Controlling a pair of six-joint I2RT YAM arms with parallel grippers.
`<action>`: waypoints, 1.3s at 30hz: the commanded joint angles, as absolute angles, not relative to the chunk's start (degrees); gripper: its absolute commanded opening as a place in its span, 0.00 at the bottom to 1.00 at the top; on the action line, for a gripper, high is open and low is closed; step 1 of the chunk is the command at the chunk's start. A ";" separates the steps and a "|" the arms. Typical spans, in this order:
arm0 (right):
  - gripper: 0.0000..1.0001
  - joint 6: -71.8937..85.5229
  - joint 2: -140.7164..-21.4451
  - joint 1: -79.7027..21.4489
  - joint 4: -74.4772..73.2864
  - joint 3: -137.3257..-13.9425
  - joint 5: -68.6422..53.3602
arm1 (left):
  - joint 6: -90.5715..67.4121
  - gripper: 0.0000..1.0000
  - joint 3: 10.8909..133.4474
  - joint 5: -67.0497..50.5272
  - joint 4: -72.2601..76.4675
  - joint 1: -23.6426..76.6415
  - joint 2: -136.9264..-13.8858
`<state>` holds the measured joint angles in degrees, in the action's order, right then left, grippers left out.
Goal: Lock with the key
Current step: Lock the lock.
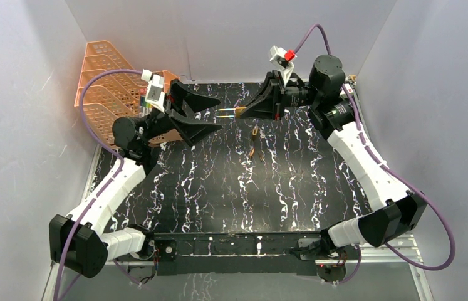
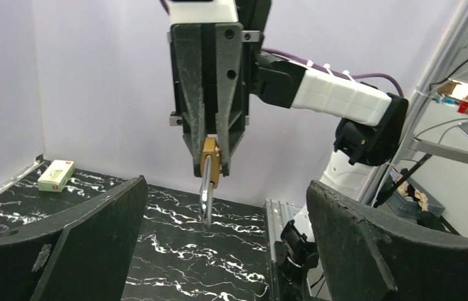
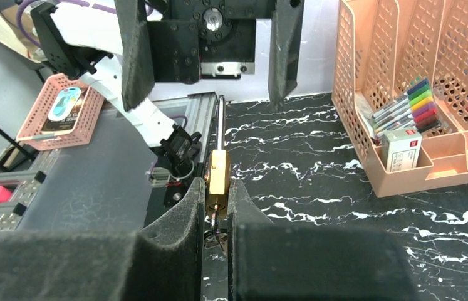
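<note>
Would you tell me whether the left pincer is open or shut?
Open: the left pincer has its fingers spread wide, not touching the padlock clamped in the right pincer.

nothing legible in view

no word or number can be read. the small white box (image 2: 56, 175) on the table (image 2: 175, 251) carries a red mark, too blurred to make out. the carton (image 3: 402, 149) in the orange organizer (image 3: 351, 75) shows red print, unreadable. the padlock (image 3: 218, 179) shows no legible stamp.

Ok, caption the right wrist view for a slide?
Right pincer grips padlock, shackle toward the open left pincer.
</note>
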<state>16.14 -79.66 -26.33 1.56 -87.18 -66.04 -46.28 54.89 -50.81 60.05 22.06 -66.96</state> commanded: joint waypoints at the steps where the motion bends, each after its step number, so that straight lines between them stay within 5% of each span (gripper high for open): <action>1: 0.00 15.99 -77.25 -23.49 1.02 -91.13 -71.94 | -47.47 0.98 59.94 -56.55 62.15 21.90 -64.41; 14: 0.00 33.14 -77.01 -19.16 15.63 -91.00 -84.13 | -53.60 0.81 68.14 -78.26 61.46 21.49 -69.74; 19: 0.00 37.24 -76.64 -19.16 21.42 -88.80 -83.75 | -53.10 0.61 68.50 -76.60 61.48 21.45 -71.11; 39: 0.00 38.28 -76.73 -19.24 23.48 -86.60 -83.85 | -54.26 0.46 75.44 -73.83 65.56 28.23 -77.70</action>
